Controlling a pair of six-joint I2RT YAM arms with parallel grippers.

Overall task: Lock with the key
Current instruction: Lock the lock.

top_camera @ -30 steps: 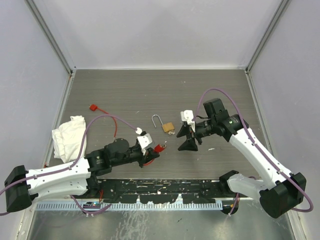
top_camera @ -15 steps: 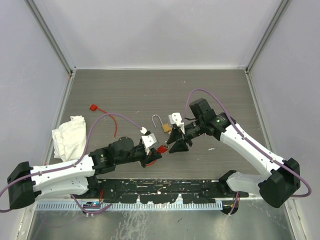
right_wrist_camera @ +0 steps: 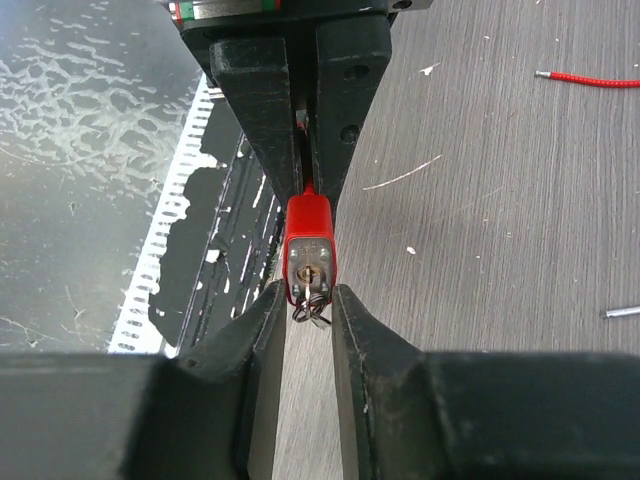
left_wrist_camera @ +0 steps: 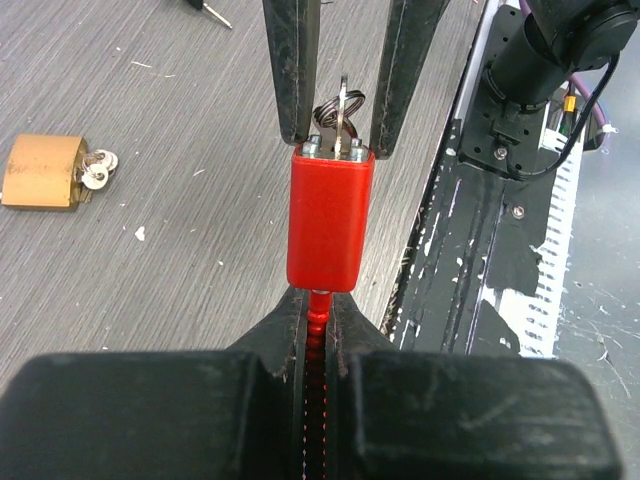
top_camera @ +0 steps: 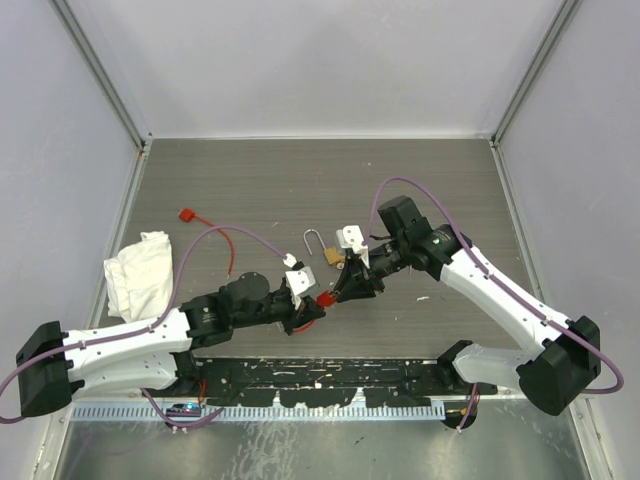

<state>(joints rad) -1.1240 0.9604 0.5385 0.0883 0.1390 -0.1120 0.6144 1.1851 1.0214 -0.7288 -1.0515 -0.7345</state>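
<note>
A small red lock (left_wrist_camera: 330, 220) hangs in the air by its ribbed red cable, with my left gripper (left_wrist_camera: 318, 300) shut on that cable. The key (left_wrist_camera: 340, 105) sticks out of the lock's far end on a small wire ring. My right gripper (right_wrist_camera: 308, 290) faces the lock end-on, its two black fingers (left_wrist_camera: 295, 70) standing either side of the key (right_wrist_camera: 312, 305) with a narrow gap on each side. From above, the red lock (top_camera: 325, 298) sits between my left gripper (top_camera: 309, 306) and my right gripper (top_camera: 341, 289).
A brass padlock (top_camera: 336, 255) with an open silver shackle lies on the table just behind the grippers, small keys (left_wrist_camera: 97, 170) at its side. A crumpled white cloth (top_camera: 140, 275) lies at the left, a red tag (top_camera: 186, 214) behind it, and a loose red cable (top_camera: 232, 255) nearby.
My right arm has swung left to the red lock and its jaws have narrowed around the key. My left arm has shifted slightly right, still holding the lock.
</note>
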